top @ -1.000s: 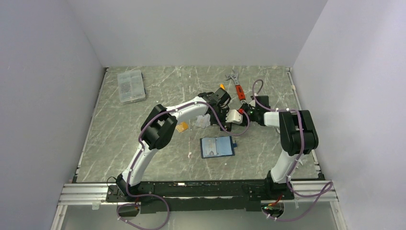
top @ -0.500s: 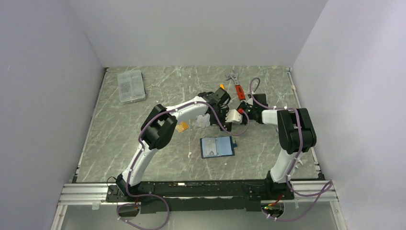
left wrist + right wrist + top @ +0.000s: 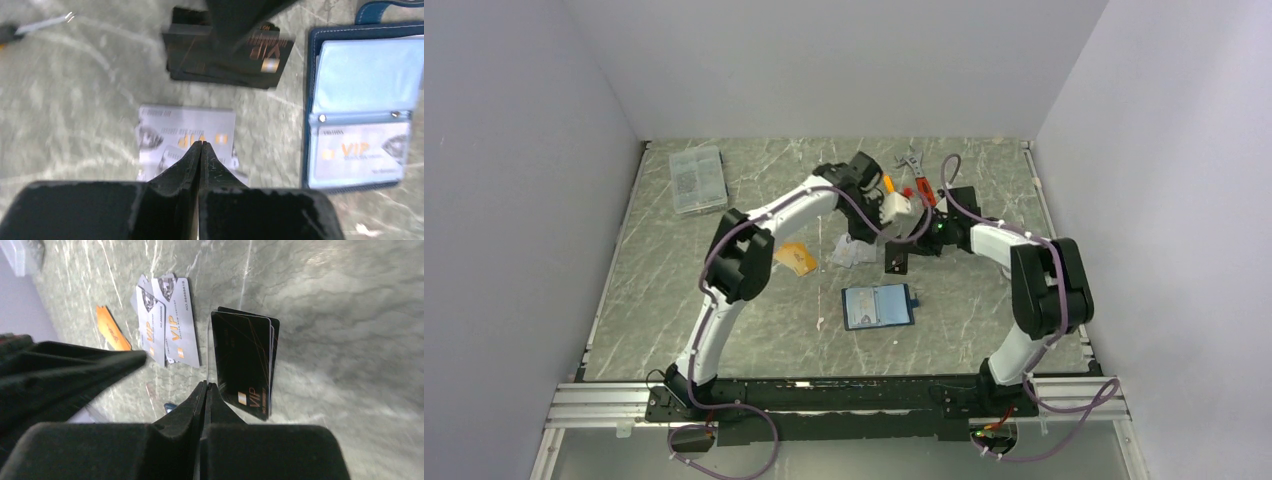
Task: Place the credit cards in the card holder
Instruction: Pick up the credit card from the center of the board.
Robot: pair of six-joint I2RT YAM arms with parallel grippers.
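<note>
Your wallet [image 3: 878,306] lies unfolded mid-table, long axis left to right, snap tab at its right end, with a pocketed card [image 3: 357,152] in its left half. Just beyond its far edge sits the black stack [image 3: 245,365], long axis near to far. The silver cards [image 3: 187,135] lie fanned to the left of that, and the orange cards [image 3: 796,259] further left. Your left gripper [image 3: 200,146] hangs over the silver cards, jaws pressed together. Your right gripper [image 3: 206,386], jaws likewise together, is at the black stack's end. Bare table [image 3: 724,320] lies left, right and near of the wallet.
</note>
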